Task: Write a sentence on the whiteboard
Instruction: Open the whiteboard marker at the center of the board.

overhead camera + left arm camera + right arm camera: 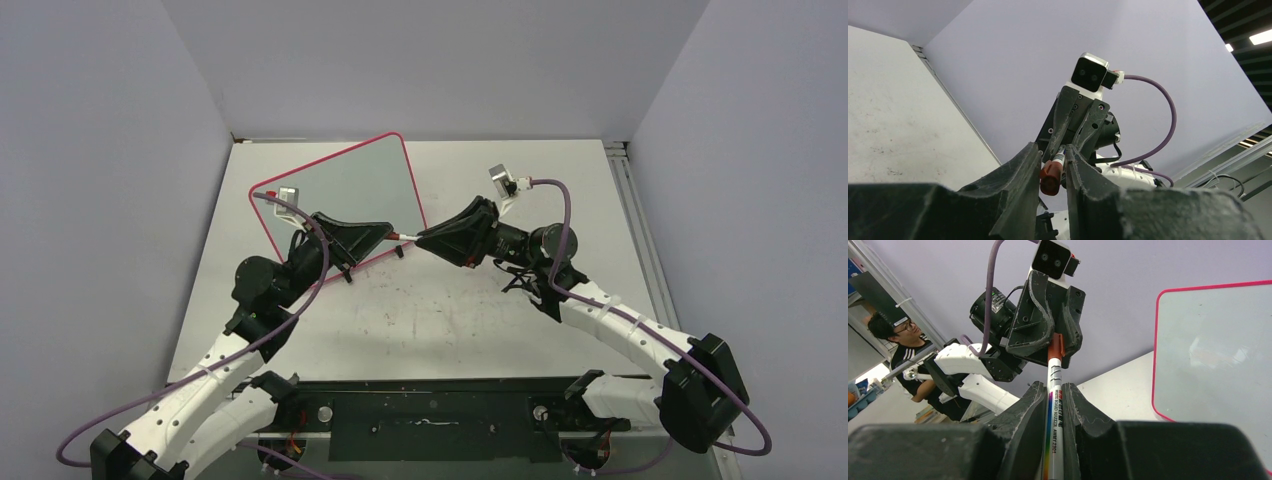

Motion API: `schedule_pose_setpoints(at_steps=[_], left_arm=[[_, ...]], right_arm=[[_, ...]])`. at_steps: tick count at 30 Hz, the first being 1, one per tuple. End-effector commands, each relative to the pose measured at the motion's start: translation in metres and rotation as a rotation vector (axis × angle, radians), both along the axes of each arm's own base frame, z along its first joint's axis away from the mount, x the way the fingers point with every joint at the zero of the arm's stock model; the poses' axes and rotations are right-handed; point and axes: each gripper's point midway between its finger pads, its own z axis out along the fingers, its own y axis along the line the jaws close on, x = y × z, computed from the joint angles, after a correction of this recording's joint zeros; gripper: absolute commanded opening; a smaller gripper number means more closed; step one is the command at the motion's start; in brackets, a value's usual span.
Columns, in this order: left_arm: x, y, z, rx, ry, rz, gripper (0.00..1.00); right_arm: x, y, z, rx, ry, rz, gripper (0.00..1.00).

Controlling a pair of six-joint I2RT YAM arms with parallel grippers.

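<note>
The whiteboard [350,195] stands tilted at the far left of the table [480,310]. Just right of its near corner the two grippers meet tip to tip. The right gripper [1054,399] clamps the marker [1055,372] by its barrel, and the left gripper [1053,167] is slightly open around the red cap [1050,179], which appears seated on the barrel.

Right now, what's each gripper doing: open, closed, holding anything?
Left gripper: slightly open around the marker's red cap, holding nothing.
Right gripper: closed on the marker barrel.
</note>
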Motion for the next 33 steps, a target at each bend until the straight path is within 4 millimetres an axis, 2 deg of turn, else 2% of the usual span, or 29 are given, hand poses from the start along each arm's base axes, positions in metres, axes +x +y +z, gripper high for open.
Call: schedule_pose_setpoints(at_steps=[1, 4, 14, 17, 24, 33], left_arm=[[-0.007, 0.002, 0.017, -0.038, -0.060, -0.019, 0.28], [-0.007, 0.001, 0.016, -0.039, -0.053, -0.022, 0.33], [-0.004, -0.002, 0.008, -0.047, -0.022, -0.039, 0.33], [-0.002, -0.004, 0.003, -0.038, -0.009, -0.040, 0.27], [-0.002, 0.000, 0.007, -0.058, -0.022, -0.022, 0.00], [0.001, 0.019, 0.014, -0.080, -0.039, 0.068, 0.00]], right_arm=[[-0.001, -0.004, 0.015, 0.042, -0.066, -0.042, 0.05], [-0.002, -0.003, 0.016, 0.043, -0.067, -0.043, 0.05], [0.000, -0.002, 0.015, 0.042, -0.062, -0.057, 0.05], [0.000, -0.001, 0.016, 0.042, -0.064, -0.059, 0.05], [0.002, 0.002, 0.010, 0.023, -0.059, -0.063, 0.05], [0.002, 0.000, 0.008, 0.016, -0.056, -0.080, 0.05]])
